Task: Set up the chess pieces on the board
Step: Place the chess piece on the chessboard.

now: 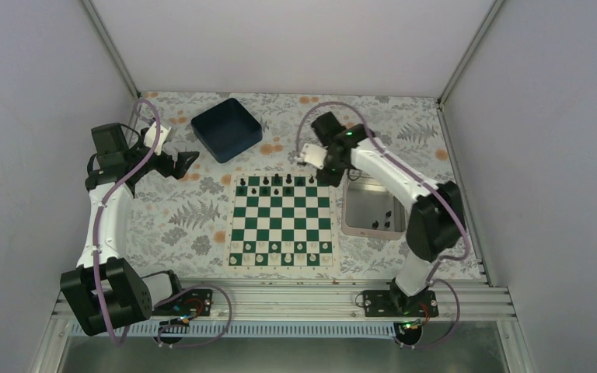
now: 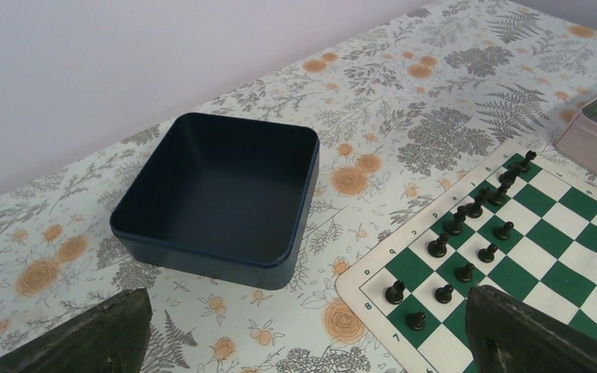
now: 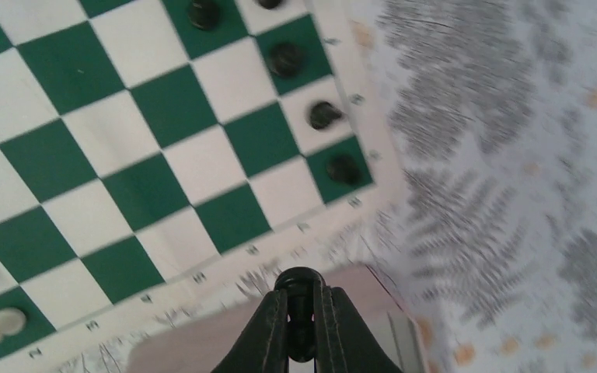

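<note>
The green and white board (image 1: pixel 281 219) lies mid-table. Black chess pieces (image 1: pixel 277 185) stand in its two far rows, and also show in the left wrist view (image 2: pixel 438 245). My right gripper (image 3: pixel 301 299) is shut on one black piece (image 3: pixel 300 284), held above the tray's corner just off the board's far right corner (image 3: pixel 343 168). It sits at that corner in the top view (image 1: pixel 329 177). My left gripper (image 1: pixel 185 162) is open and empty, hovering left of the board near the blue bin, with its fingers (image 2: pixel 85 334) wide apart.
A dark blue square bin (image 1: pixel 227 129), empty, stands at the far left (image 2: pixel 218 194). A silver tray (image 1: pixel 373 208) right of the board holds a few black pieces. White pieces (image 1: pixel 280 252) fill the board's near rows.
</note>
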### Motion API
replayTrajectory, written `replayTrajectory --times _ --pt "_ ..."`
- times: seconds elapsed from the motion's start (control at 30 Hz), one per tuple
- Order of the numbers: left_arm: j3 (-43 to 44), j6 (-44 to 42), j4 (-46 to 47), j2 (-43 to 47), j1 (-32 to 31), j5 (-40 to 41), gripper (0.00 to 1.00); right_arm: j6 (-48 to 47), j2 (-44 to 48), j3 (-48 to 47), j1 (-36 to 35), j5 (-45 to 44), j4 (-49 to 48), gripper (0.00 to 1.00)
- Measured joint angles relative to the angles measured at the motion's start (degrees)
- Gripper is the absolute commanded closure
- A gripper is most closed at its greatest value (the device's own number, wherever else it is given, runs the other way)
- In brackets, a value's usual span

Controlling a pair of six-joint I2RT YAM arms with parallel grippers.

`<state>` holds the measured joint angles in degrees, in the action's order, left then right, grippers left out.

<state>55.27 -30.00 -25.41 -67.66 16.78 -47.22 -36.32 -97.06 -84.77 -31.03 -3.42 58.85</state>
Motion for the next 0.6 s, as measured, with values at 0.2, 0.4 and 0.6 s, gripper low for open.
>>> replayTrajectory --times 0.2,0.4,0.6 --pt "0.0 0.0 0.0 0.0 0.0 0.0 0.0 0.39 -11.98 -2.71 -5.64 1.16 -0.24 0.94" --pt "0.0 0.0 0.0 0.0 0.0 0.0 0.0 0.11 -19.37 -9.97 -6.56 4.07 -0.92 0.93" --pt "0.0 -0.02 0.0 0.0 0.0 0.02 0.0 -0.22 -23.63 -15.61 -7.08 4.87 -1.6 0.93"
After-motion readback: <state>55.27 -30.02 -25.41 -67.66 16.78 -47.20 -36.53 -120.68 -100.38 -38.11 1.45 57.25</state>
